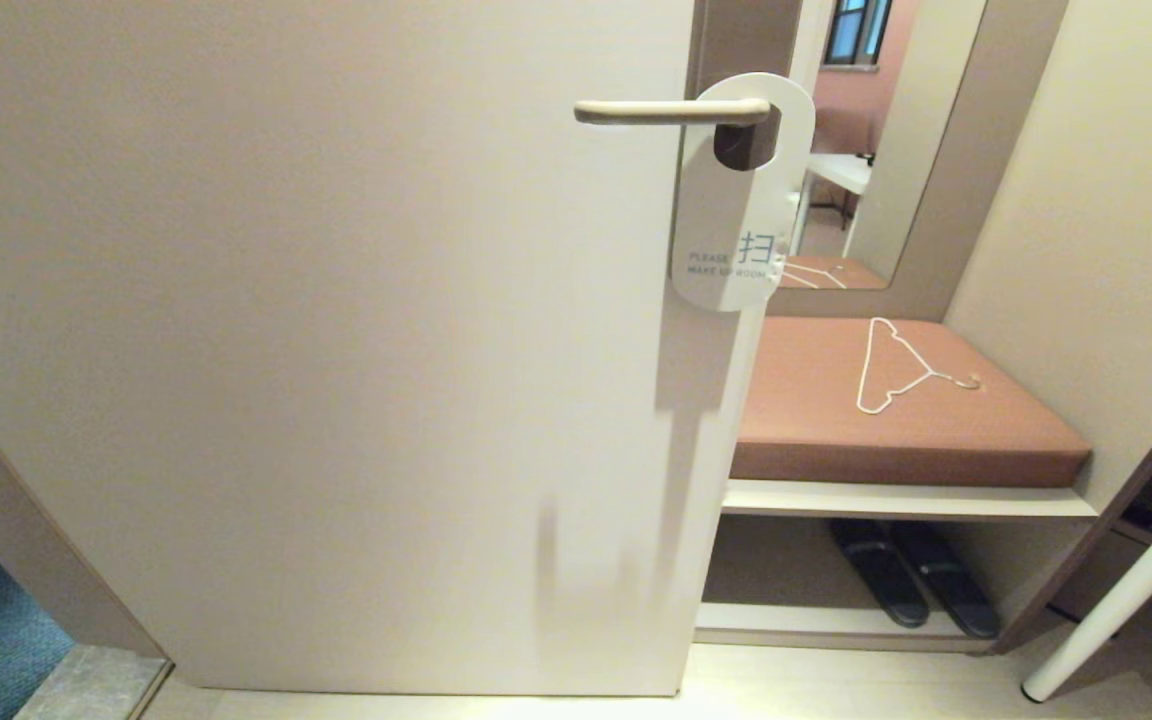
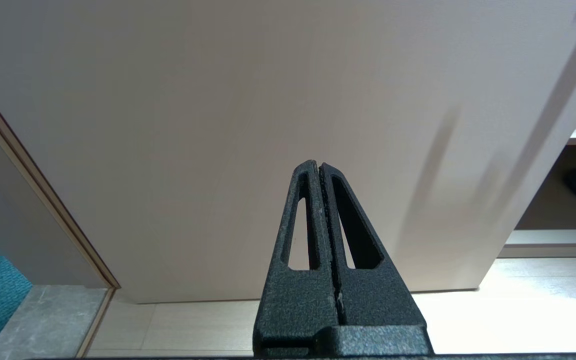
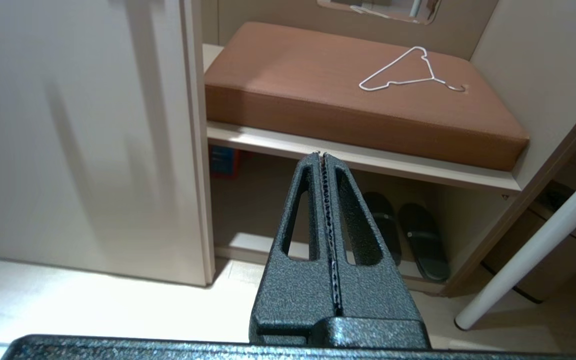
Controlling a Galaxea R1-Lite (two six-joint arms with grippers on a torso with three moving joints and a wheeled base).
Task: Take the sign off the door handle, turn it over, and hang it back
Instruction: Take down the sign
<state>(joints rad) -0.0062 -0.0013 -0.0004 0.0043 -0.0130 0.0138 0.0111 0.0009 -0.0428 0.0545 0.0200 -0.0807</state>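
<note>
The sign (image 1: 736,215) hangs on the door handle (image 1: 671,111) near the door's right edge in the head view, white side out with "PLEASE MAKE UP ROOM" on it. The handle is a slim beige lever passing through the sign's hole. Neither arm shows in the head view. My left gripper (image 2: 318,163) is shut with nothing in it, low down and facing the lower part of the door. My right gripper (image 3: 322,155) is shut and empty too, low by the door's edge, facing the shelf under the bench. Sign and handle are out of both wrist views.
The beige door (image 1: 336,350) fills the left and middle. To its right is a brown cushioned bench (image 1: 896,420) with a white wire clothes hanger (image 1: 896,365) on it. Dark slippers (image 1: 911,575) lie on the shelf below. A white slanted leg (image 1: 1126,590) stands at the far right.
</note>
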